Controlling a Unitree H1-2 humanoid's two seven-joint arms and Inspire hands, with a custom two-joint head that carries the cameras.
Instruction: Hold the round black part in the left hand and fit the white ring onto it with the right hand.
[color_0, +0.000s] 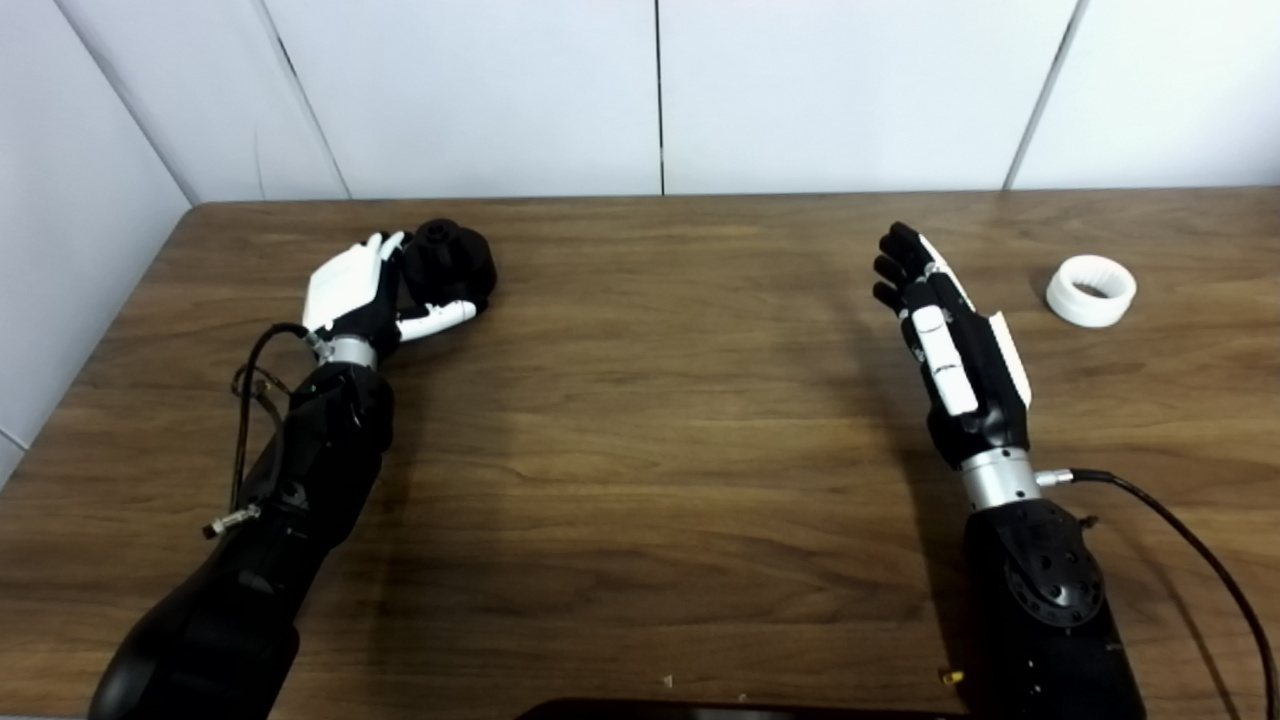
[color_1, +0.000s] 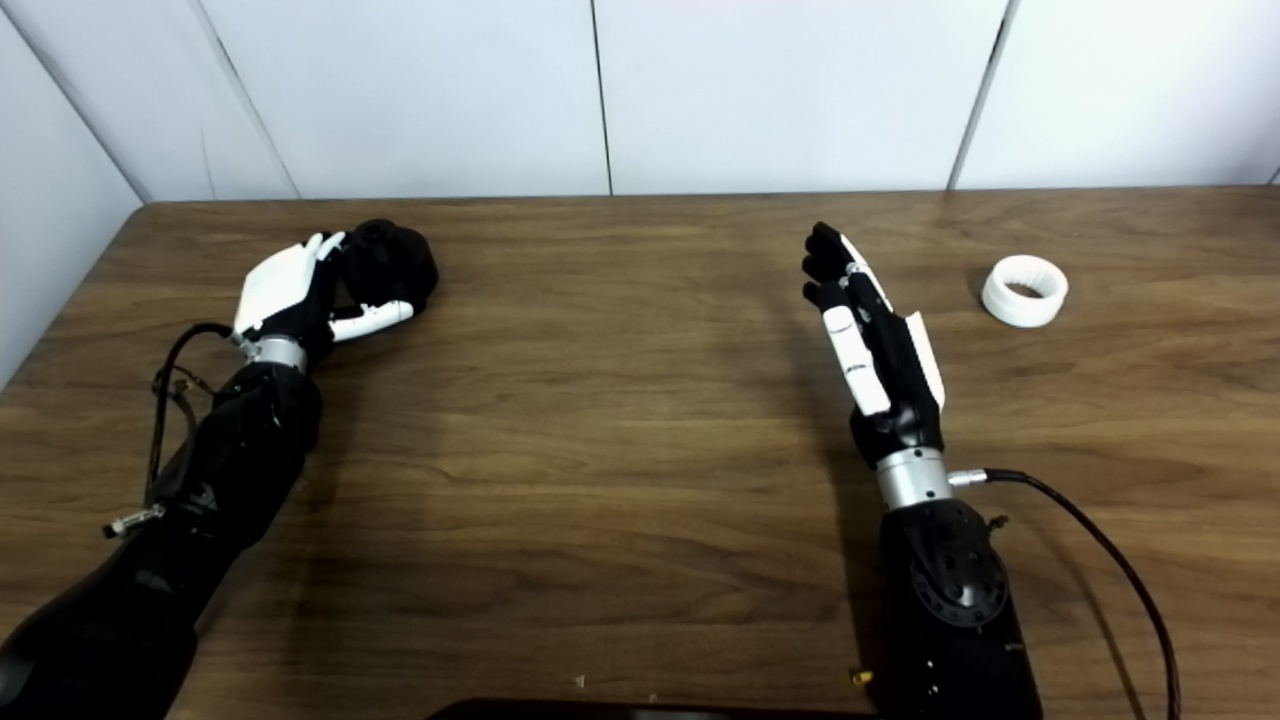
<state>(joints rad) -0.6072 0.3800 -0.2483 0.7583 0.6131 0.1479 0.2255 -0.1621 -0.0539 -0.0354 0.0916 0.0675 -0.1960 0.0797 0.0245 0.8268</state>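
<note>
The round black part (color_0: 452, 260) rests on the table at the far left. My left hand (color_0: 358, 290) is against its left side, white thumb stretched along its near edge and fingers (color_0: 388, 246) reaching behind it; the hand is open and cupped around the part without closing on it. The white ring (color_0: 1091, 290) lies flat on the table at the far right. My right hand (color_0: 945, 320) stands open to the left of the ring, a clear gap away, fingers extended and pointing away from me, holding nothing.
The wooden table (color_0: 660, 420) runs back to a white panelled wall (color_0: 660, 90). Black cables hang off both forearms, one (color_0: 1190, 550) trailing to the right. A dark object edge (color_0: 720, 710) shows at the bottom centre.
</note>
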